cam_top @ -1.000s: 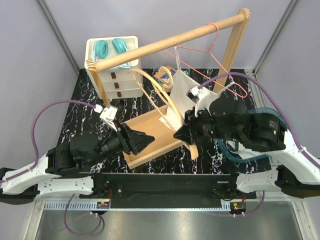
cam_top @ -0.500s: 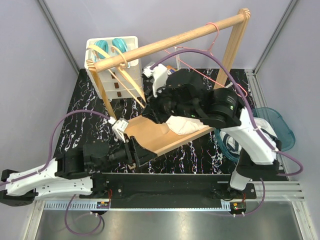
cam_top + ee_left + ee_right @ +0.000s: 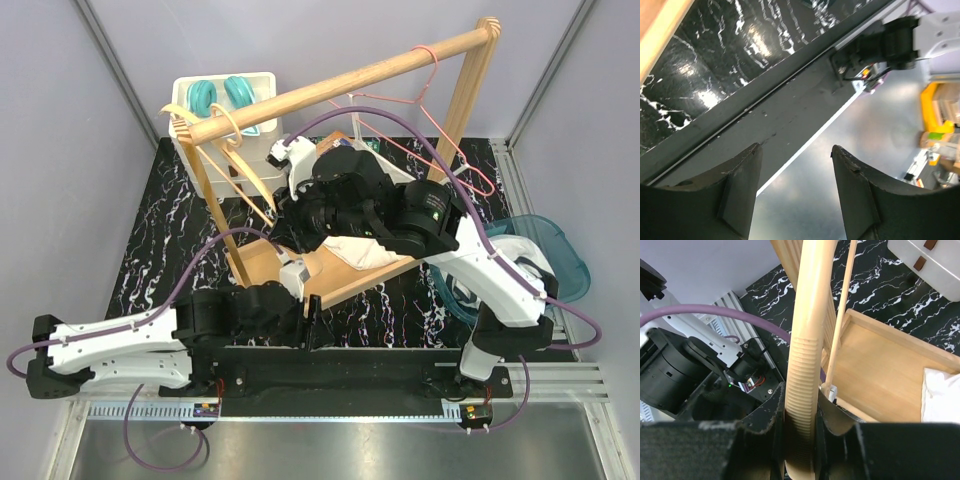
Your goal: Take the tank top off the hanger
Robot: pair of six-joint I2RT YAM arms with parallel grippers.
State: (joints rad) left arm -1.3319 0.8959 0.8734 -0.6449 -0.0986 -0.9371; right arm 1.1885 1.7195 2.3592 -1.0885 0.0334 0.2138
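right wrist: hanger (image 3: 805, 340) in right claw (image 3: 801, 412), tank top (image 3: 941, 396) apart in tray (image 3: 880, 375)

Right arm's black bulk hid most of the white tank top (image 3: 365, 250) in the shallow wooden tray (image 3: 258, 262). Wrist view's right edge cropped it too. Pale wooden hanger (image 3: 807, 340) ran off frame top. Yellow clutter (image 3: 935, 107) beyond table: blurred, unidentifiable.

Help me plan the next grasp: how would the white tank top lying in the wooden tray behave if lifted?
Probably floppy: the tank top lies in soft folds in the wooden tray, so it would likely drape from wherever it is pinched. It looks thin, so probably light; a push would likely bunch it rather than slide it whole.
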